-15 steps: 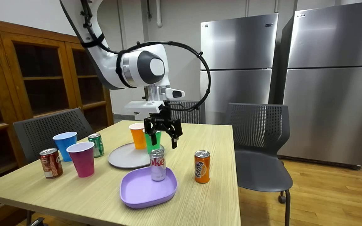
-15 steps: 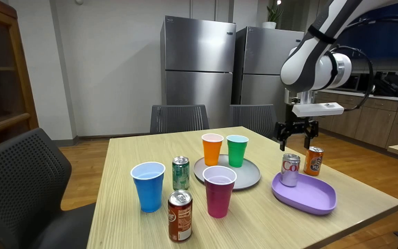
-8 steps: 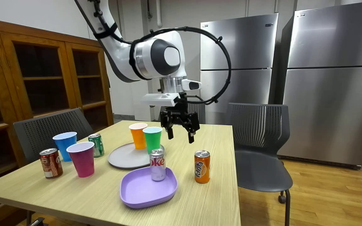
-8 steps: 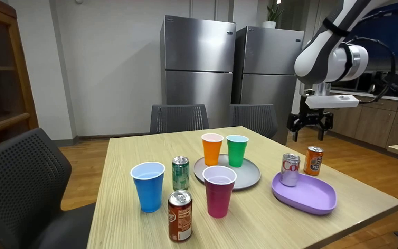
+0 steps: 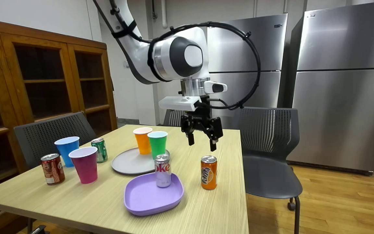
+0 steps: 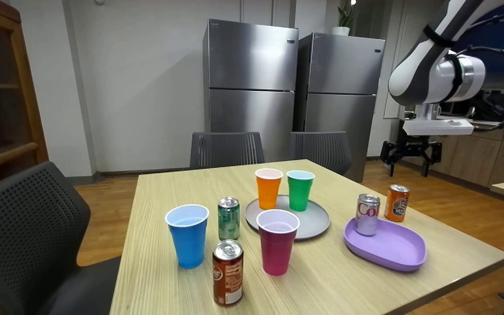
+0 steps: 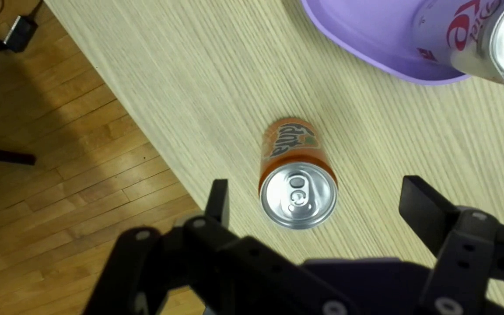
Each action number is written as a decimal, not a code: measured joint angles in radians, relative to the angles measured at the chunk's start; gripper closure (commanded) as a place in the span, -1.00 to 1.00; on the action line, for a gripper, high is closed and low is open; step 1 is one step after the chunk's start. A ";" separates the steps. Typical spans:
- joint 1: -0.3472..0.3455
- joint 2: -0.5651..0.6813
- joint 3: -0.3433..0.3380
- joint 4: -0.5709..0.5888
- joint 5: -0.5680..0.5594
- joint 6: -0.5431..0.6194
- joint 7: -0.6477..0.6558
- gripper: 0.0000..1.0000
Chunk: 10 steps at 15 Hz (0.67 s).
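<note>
Robotiq gripper (image 5: 202, 143) closer to orange Fanta can (image 5: 209, 173) than a second ago; jaws apart, can upright below, between them in wrist view.

Exterior view: arm (image 5: 136, 52) bent, slanting down from 11 o'clock; wrist (image 5: 194, 87) upright; gripper (image 5: 202, 145) pointing to 6 o'clock, jaws spread wide. Wrist view: fingers (image 7: 427, 214) at 8 and 4 o'clock.

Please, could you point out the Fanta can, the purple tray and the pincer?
Fanta can (image 5: 209, 173), in an exterior view: printed side.
Purple tray (image 5: 149, 197), in an exterior view: bare inside.
Pincer (image 5: 202, 145), in an exterior view: between its tips.
</note>
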 measured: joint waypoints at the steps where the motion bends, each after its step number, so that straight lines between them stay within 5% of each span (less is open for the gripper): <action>1: -0.009 0.002 -0.003 0.002 0.006 -0.001 0.000 -1.00; 10: -0.048 0.074 -0.005 0.062 0.043 -0.014 -0.001 -1.00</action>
